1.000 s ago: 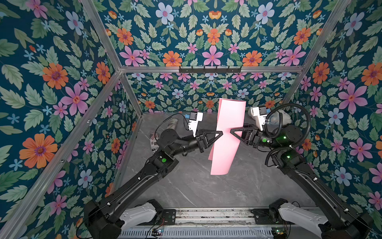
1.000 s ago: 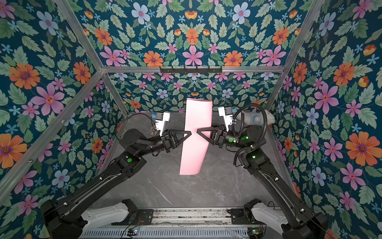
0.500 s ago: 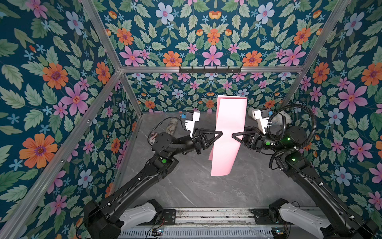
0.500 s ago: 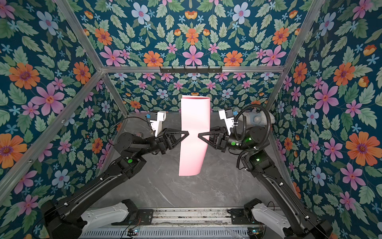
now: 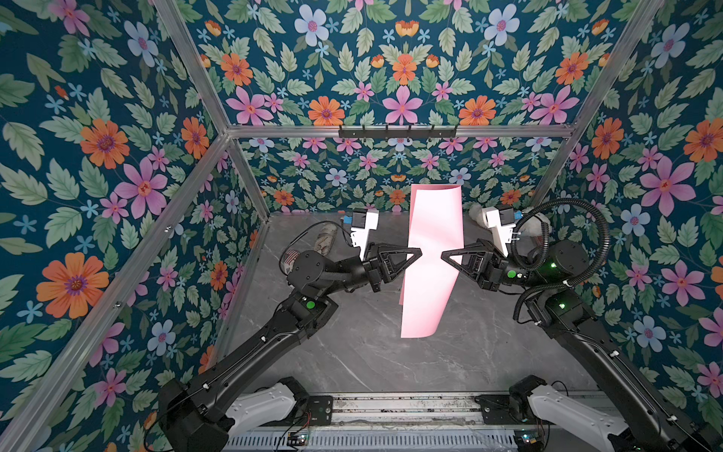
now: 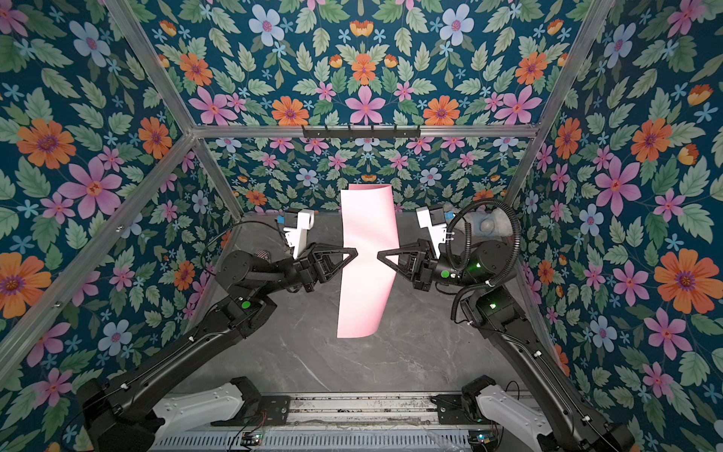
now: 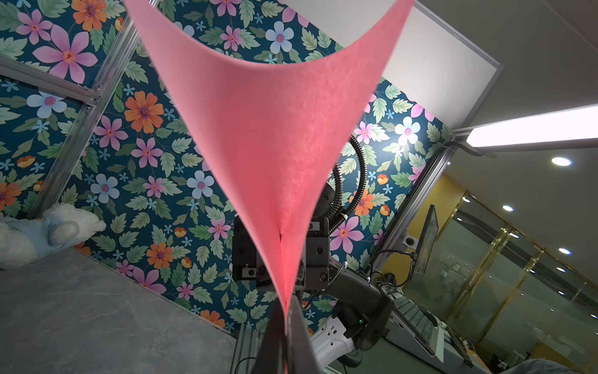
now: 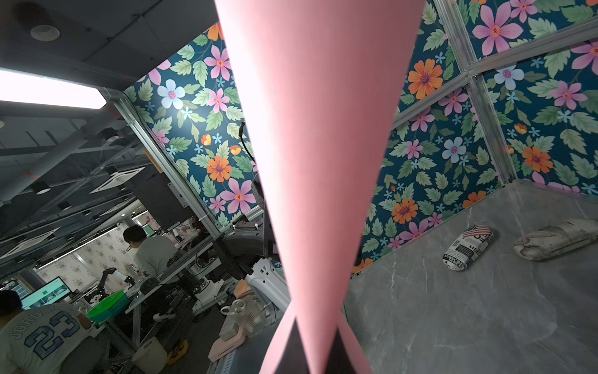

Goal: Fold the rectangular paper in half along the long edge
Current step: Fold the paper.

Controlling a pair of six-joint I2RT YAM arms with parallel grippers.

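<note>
**Bimanual hold of the sheet.** The rectangular paper point(image 5: 430, 235) was held in the air above the middle of the grey marble tabletop point(image 5: 352, 352), apart from its surface. In both top views the sheet was bowed along its length and curled at both short ends. The left gripper point(image 5: 418, 250) was pressed together on both long edges at about mid-length. The left wrist view showed the pink edges nipped between its dark fingers point(image 7: 302, 343). The right gripper point(image 5: 444, 254) faced it above the tabletop and pinched the bent-over fold side, its jaws closed on the sheet. A pale plush toy point(image 5: 532, 227) lay at the tabletop's far right corner. A newsprint-patterned object point(image 8: 469, 247) rested on the tabletop toward its far left corner.
</note>
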